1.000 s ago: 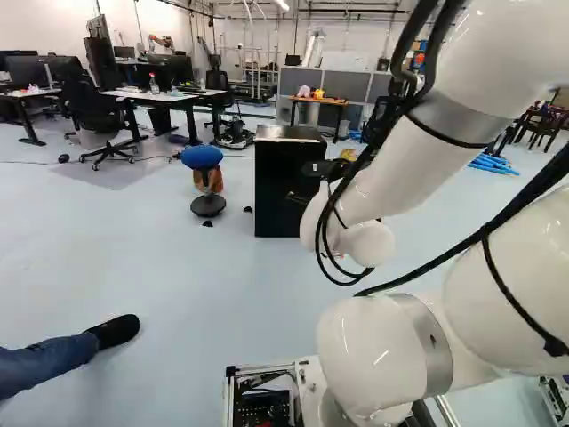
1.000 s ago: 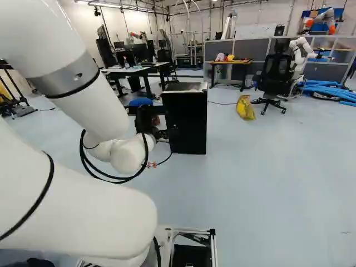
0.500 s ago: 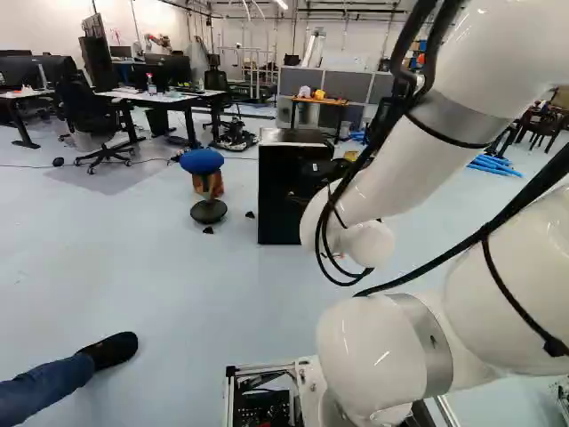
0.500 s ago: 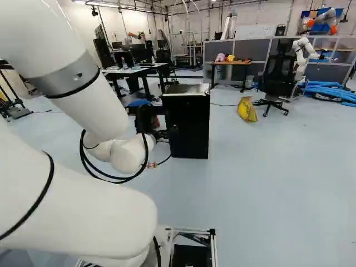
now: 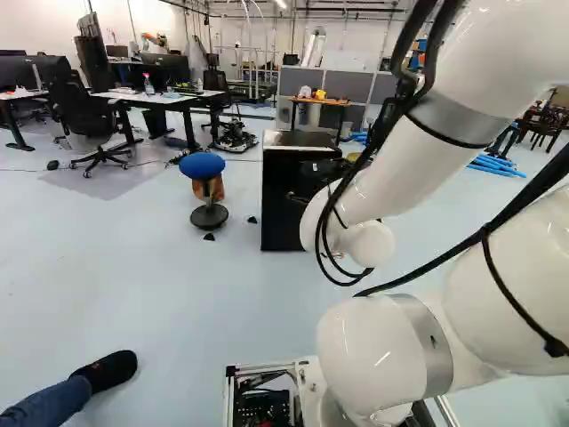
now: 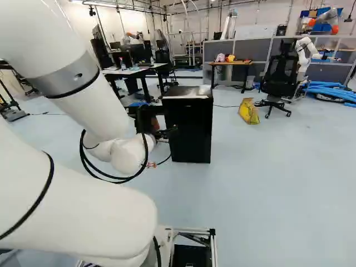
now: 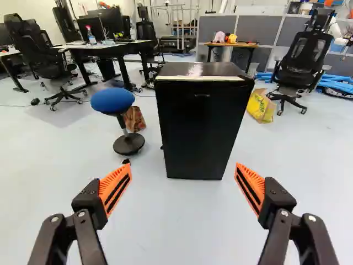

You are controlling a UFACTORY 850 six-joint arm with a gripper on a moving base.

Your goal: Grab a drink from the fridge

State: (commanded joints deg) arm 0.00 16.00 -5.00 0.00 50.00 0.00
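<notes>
Black and closed, the fridge [image 7: 201, 132] stands upright on the floor [image 7: 176, 232] ahead of the gripper [image 5: 297, 181], whose orange-padded fingers [image 7: 115, 189] are spread wide and hold nothing, while a blue-seated stool [image 7: 112, 100] stands on one side and a yellow bag [image 7: 260, 106] on the other.

The arm [image 6: 94, 105] extends forward, its gripper [image 6: 169, 132] spread wide.
</notes>
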